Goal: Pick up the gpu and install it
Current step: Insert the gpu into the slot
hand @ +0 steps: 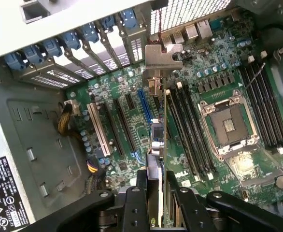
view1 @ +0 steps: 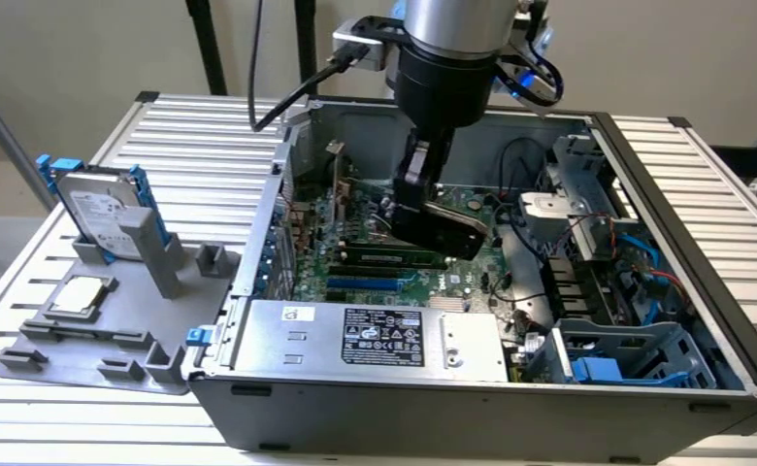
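Nothing legible enough to read out word for word. White print and small round marks on a black label (view1: pixel 382 337) (hand: pixel 1 198) on the silver power supply (view1: pixel 275 342), too fine to make out. Beside it a small white sticker (view1: pixel 298 313) with one dark mark. Illegible print on the white label (view1: pixel 90 201) of the hard drive (view1: pixel 117 225).

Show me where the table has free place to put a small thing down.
Bare slats of the table lie beyond the gray fixture, at the exterior view's left of the case, and along the case's other side. Crowded: inside the case, where the gripper holds the gpu over the motherboard.
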Motion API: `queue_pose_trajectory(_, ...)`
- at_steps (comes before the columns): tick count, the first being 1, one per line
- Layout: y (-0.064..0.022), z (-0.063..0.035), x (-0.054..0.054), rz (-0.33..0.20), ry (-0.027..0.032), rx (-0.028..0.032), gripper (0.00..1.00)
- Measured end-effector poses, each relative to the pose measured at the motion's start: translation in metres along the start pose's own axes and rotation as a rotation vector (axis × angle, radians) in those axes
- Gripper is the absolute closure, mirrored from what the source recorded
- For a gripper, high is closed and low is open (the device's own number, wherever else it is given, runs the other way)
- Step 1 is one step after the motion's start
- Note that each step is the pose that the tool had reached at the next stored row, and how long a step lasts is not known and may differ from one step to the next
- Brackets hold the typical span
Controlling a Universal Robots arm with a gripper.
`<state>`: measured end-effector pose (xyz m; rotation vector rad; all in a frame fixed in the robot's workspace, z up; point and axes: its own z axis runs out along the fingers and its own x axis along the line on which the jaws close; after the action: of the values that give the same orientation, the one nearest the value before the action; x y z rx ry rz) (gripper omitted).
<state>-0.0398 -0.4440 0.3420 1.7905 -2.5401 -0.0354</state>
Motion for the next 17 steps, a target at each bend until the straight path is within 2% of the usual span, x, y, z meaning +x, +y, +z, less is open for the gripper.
queue_pose_trajectory(2,0.0000,0.0011,0.000,-0.033,-0.0082,-0.0027,0.73)
queue_pose_trajectory(4,0.0000,0.0029,0.000,-0.068,-0.0129,-0.0042,0.73)
queue_pose_trajectory(12,0.0014,0.0147,0.001,-0.192,-0.0155,-0.0050,0.73)
queue_pose_trajectory(17,0.0083,0.0239,0.003,-0.219,-0.0181,-0.0025,0.73)
